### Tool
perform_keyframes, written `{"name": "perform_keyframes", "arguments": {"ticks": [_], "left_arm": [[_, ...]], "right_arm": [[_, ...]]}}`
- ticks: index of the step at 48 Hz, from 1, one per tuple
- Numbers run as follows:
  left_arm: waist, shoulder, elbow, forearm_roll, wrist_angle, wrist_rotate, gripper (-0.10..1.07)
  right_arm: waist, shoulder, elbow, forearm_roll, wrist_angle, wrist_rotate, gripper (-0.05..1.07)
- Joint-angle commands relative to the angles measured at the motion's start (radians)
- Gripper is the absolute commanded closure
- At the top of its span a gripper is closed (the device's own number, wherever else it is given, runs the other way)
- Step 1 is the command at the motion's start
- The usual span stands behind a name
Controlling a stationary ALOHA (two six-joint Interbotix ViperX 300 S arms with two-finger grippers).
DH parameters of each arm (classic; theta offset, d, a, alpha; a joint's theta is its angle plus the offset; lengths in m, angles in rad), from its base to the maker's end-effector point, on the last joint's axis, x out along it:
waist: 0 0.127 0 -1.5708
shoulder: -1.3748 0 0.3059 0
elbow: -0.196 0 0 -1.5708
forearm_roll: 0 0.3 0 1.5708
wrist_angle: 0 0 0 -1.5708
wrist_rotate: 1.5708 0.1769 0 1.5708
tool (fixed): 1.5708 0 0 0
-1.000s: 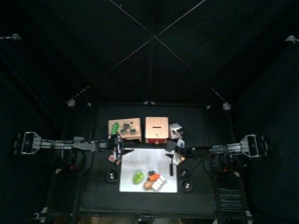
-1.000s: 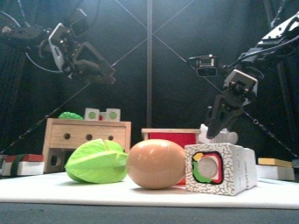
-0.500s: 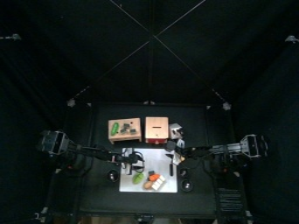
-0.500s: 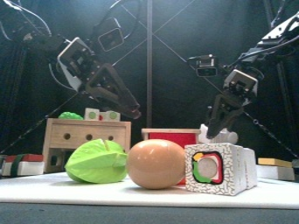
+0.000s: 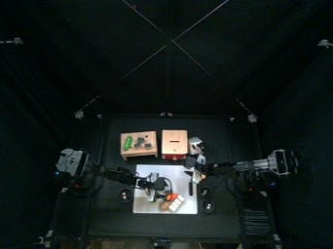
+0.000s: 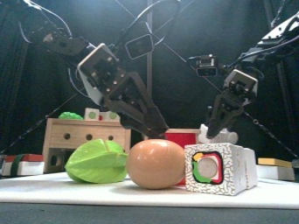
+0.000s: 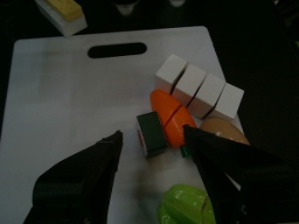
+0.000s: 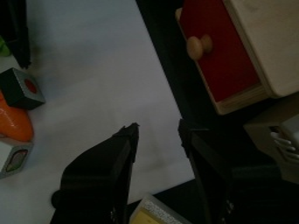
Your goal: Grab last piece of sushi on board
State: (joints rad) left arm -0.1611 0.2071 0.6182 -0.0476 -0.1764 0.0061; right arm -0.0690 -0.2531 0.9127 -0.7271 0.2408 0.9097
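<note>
The step in hand is the approach to the grasp. The left gripper [image 7: 153,142] hangs over the board [image 7: 59,105] with its jaws apart and nothing between them. The sushi [image 7: 176,118], a small dark green block beside an orange carrot, lies on the board just ahead of the jaw tips, nearly in the gap.

By my judgement, the next move calls for a short advance and descent so the jaws straddle the piece, then a gentle closing. The piece is small and looks easy to nudge aside.

Crowding is the main hindrance. A row of white blocks [image 7: 201,87] sits just beyond the carrot, touching or nearly so. A tan rounded thing [image 7: 222,133] lies close beside one jaw, and a green lump [image 7: 193,206] sits under the gripper between the jaw bases. A jaw coming down wide could catch the blocks or the tan thing.

The right gripper [image 8: 159,127] rests with its jaws apart and empty, over the board's edge. A tan box with a red drawer [image 8: 251,44] stands off to one jaw's side, well clear of the work.
</note>
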Motion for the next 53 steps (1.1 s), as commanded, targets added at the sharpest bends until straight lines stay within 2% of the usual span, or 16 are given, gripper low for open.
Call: {"name": "perform_keyframes", "arguments": {"ticks": [1, 21, 27, 41, 53], "left_arm": [[0.005, 0.0, -0.032, -0.002, -0.003, 0.002, 0.06], [0.009, 0.046, -0.052, -0.012, 0.049, 0.002, 0.09], [0.017, 0.055, -0.058, -0.012, 0.06, 0.002, 0.14], [0.031, 0.043, -0.06, -0.011, 0.061, 0.002, 0.35], [0.034, -0.006, -0.061, 0.002, 0.061, 0.003, 0.38]], "right_arm": [[0.002, -0.012, -0.018, 0.0, -0.005, 0.0, 0.23], [0.002, -0.012, -0.02, -0.002, -0.005, 0.0, 0.23], [0.002, -0.011, -0.018, -0.002, -0.005, 0.0, 0.23], [0.0, -0.011, -0.018, -0.002, -0.005, 0.0, 0.23], [0.002, -0.011, -0.018, -0.002, -0.005, 0.0, 0.23]]}}
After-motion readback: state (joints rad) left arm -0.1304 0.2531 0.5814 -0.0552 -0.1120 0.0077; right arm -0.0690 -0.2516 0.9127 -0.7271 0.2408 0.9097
